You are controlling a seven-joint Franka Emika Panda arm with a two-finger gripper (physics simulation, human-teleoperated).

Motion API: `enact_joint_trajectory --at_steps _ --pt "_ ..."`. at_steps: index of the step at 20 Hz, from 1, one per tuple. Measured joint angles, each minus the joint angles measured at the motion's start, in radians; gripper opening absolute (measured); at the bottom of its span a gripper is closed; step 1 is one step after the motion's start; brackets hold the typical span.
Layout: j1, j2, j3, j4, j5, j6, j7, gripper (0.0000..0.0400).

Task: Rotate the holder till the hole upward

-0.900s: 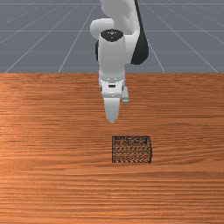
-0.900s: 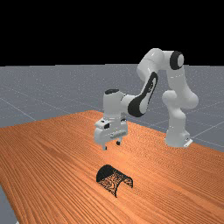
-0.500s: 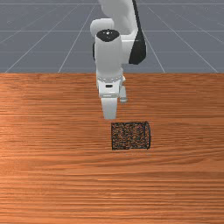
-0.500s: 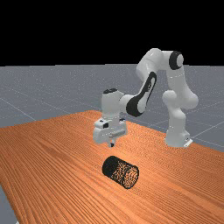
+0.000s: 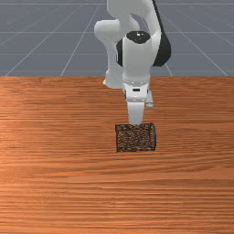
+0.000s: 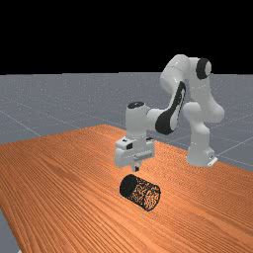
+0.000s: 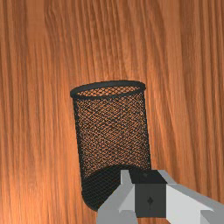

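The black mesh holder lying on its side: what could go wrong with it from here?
Rolling: the holder rests on its round side on the table, so a nudge might send it rolling instead of tipping it up.
Pressing: the end effector looks shut above it, with nothing gripped, so coming down like that could dent the mesh or just shove it along.

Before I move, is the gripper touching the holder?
Apart. The far view shows it: a thin strip of table separates the tip of the gripper from the holder below.
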Motion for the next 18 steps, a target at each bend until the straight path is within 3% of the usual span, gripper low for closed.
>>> enact_joint_trajectory --at_steps 8,9,10,11,12,14,17,18 --pt "0.112 0.041 0.024 0.066 -0.017 -0.023 0.190 0.0000" --pt "0.128 0.050 0.027 0.080 -0.019 -0.029 0.218 0.0157" --pt "0.143 0.058 0.031 0.094 -0.022 -0.034 0.233 0.0253" --pt "0.158 0.068 0.034 0.109 -0.024 -0.039 0.256 0.0310" --pt "0.172 0.077 0.038 0.124 -0.027 -0.045 0.272 0.0346" --pt "0.188 0.089 0.047 0.143 -0.032 -0.052 0.272 0.0380" --pt "0.200 0.105 0.056 0.173 -0.031 -0.080 0.273 0.0396" --pt "0.195 0.145 0.065 0.234 -0.016 -0.150 0.260 0.0397"
